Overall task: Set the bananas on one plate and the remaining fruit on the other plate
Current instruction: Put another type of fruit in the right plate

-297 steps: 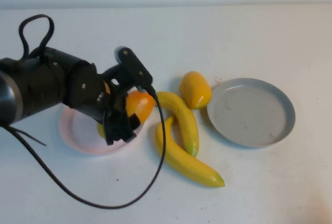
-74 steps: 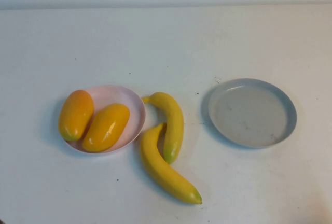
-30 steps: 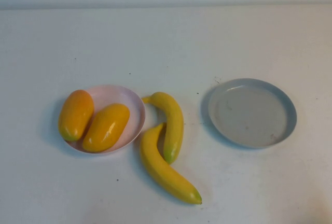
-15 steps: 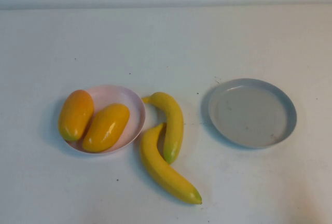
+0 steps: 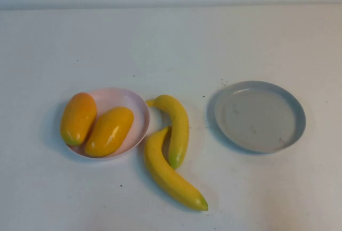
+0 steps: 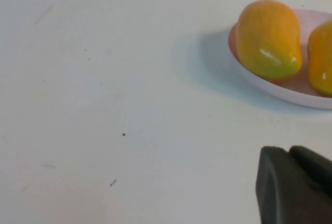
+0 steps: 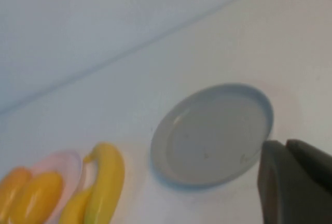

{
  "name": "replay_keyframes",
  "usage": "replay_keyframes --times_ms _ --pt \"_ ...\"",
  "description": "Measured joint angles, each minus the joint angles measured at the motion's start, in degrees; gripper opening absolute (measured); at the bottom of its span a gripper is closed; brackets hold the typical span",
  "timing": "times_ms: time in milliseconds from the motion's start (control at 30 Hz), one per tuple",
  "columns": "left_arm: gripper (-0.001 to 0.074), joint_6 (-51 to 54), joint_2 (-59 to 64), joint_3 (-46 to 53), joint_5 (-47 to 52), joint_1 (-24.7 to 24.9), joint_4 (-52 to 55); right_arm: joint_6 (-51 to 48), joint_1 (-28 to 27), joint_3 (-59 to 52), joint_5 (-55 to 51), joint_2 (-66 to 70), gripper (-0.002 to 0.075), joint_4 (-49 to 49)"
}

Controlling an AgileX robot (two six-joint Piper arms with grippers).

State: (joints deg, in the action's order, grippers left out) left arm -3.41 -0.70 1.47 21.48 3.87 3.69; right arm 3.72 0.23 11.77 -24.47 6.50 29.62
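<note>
Black finger edges are all that show of either gripper: the left gripper (image 6: pixel 295 185) hangs above bare table near the pink plate (image 5: pixel 124 98), the right gripper (image 7: pixel 295 182) just beside the grey plate (image 5: pixel 260 115). Both are clenched shut, and neither touches anything. Two glossy orange-yellow mangoes (image 5: pixel 109 130) lie side by side on the pink plate, one (image 5: pixel 78 117) overhanging its left rim. Two yellow bananas (image 5: pixel 175 125) with greenish tips lie touching on the table (image 5: pixel 171 44), between the pink plate and the grey one; the nearer banana (image 5: pixel 170 174) points away from the pink plate.
</note>
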Motion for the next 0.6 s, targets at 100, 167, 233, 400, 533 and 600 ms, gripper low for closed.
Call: replay_keyframes --times_ms 100,167,233,400,533,600 --pt "-0.0001 0.0 0.0 0.0 0.0 0.0 0.0 -3.7 0.0 7.6 -9.4 7.5 -0.0017 0.2" --pt "-0.0001 0.0 0.0 0.0 0.0 0.0 0.0 -6.1 0.0 11.7 -14.6 13.3 -0.0017 0.6" --pt "-0.0001 0.0 0.0 0.0 0.0 0.0 0.0 -9.1 0.0 15.5 -18.9 19.2 -0.0017 1.1" --pt "-0.0001 0.0 0.0 0.0 0.0 0.0 0.0 -17.3 0.0 22.4 -23.4 33.1 -0.0017 4.2" --pt "-0.0001 0.0 0.0 0.0 0.0 0.0 0.0 -22.4 1.6 27.5 -24.5 44.7 -0.0017 7.3" --pt "-0.0001 0.0 0.0 0.0 0.0 0.0 0.0 -23.4 4.3 30.2 -24.4 50.3 -0.0017 7.4"
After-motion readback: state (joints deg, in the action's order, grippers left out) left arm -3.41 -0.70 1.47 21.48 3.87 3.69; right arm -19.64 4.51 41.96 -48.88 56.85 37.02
